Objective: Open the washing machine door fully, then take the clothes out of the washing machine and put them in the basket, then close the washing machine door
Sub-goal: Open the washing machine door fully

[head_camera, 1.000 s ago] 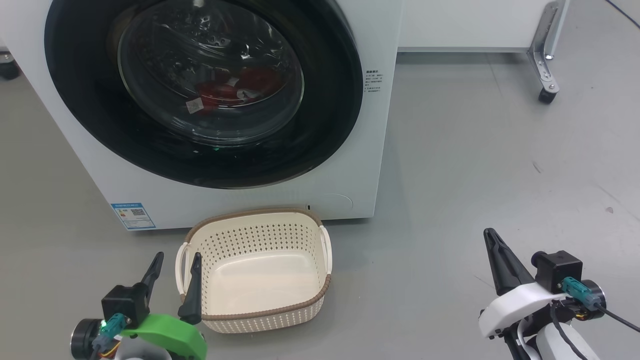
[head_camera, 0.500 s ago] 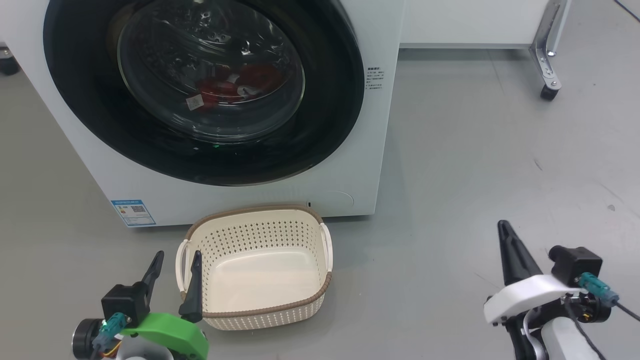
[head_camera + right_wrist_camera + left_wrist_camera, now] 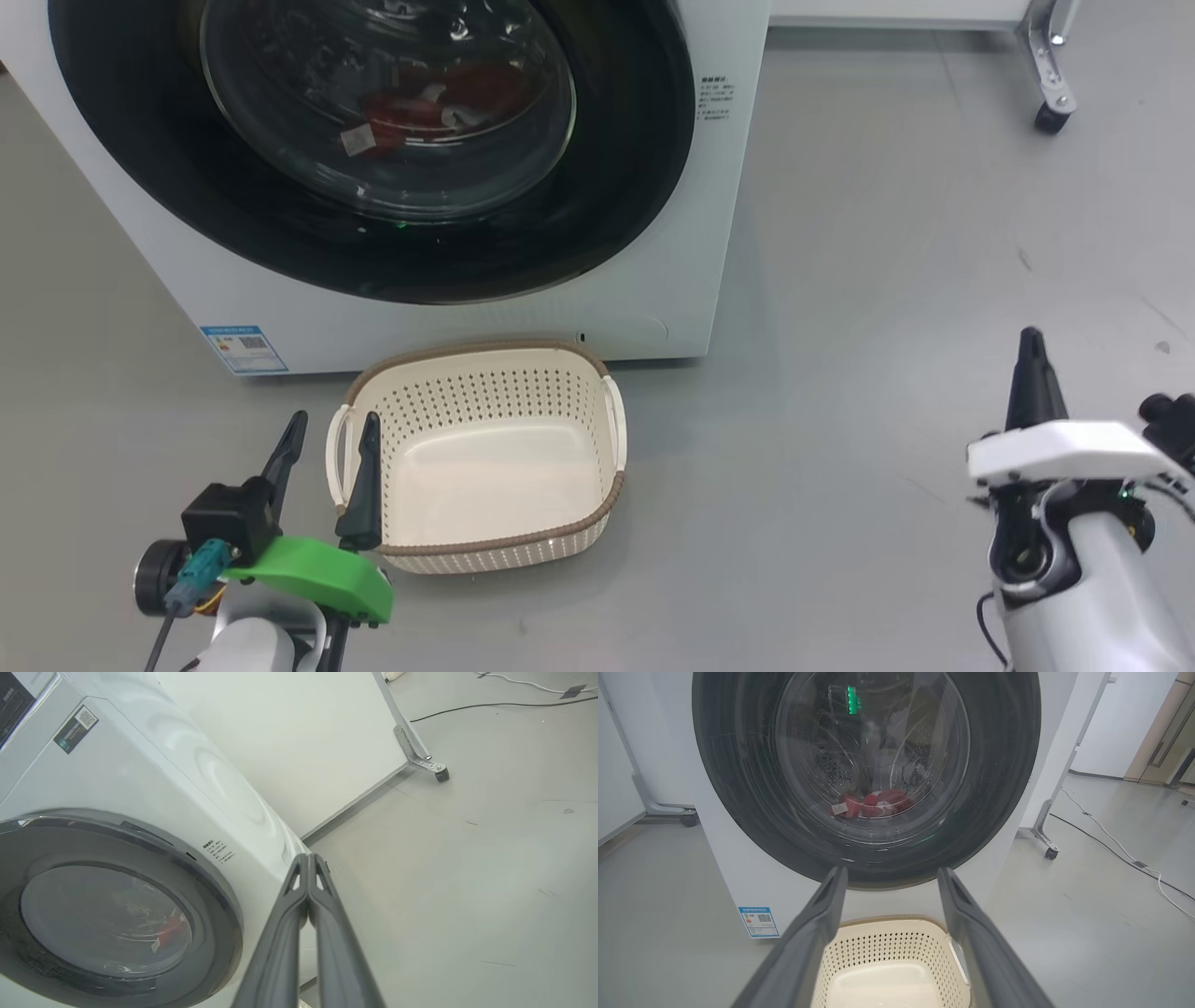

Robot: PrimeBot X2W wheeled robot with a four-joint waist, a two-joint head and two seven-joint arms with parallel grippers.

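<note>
The washing machine door (image 3: 635,187) has a wide glossy black rim around a clear glass bowl that catches bright glints. The washing machine (image 3: 672,299) body is a smooth white panel with a soft sheen, and the printed blue sticker (image 3: 241,347) on it looks like paper. The clothes (image 3: 420,103) behind the glass are red cloth. The basket (image 3: 485,401) is cream plastic, perforated, with a brown woven-look rim. The floor (image 3: 887,280) is matt grey and lightly scuffed. The left claw (image 3: 334,417) and right claw (image 3: 1030,347) have matt dark fingers (image 3: 817,924).

Red clothes (image 3: 429,98), cream perforated basket (image 3: 485,411)
</note>
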